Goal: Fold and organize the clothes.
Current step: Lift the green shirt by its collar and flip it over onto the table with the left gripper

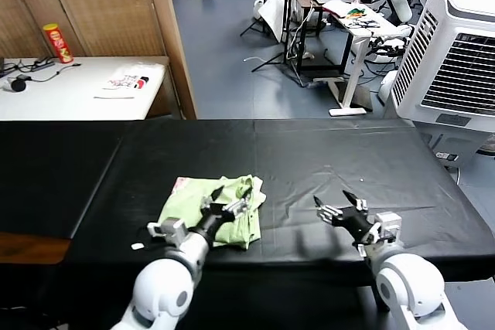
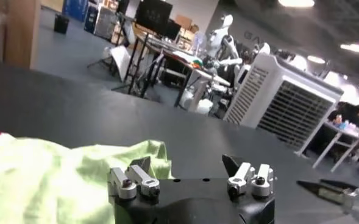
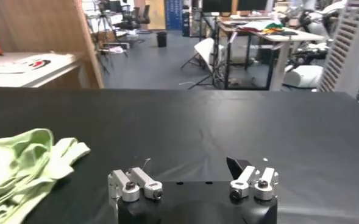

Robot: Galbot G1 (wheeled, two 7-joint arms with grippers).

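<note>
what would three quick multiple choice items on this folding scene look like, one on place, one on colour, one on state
1. Where does the shirt lie?
A. black table, before the left gripper
B. the floor
C. the white side table

2. What colour is it?
A. red
B. pale green
C. navy

3. How do the jaws of the left gripper stand?
A. shut on the shirt
B. open
C. out of sight

Key: 1 A, it rests on the black table; 2 B, pale green fabric; 3 B, jaws spread above the cloth, as on the right gripper.

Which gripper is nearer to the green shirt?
Left. The left gripper is over the green shirt, jaws open; the right gripper is off to its side, above bare black table.
</note>
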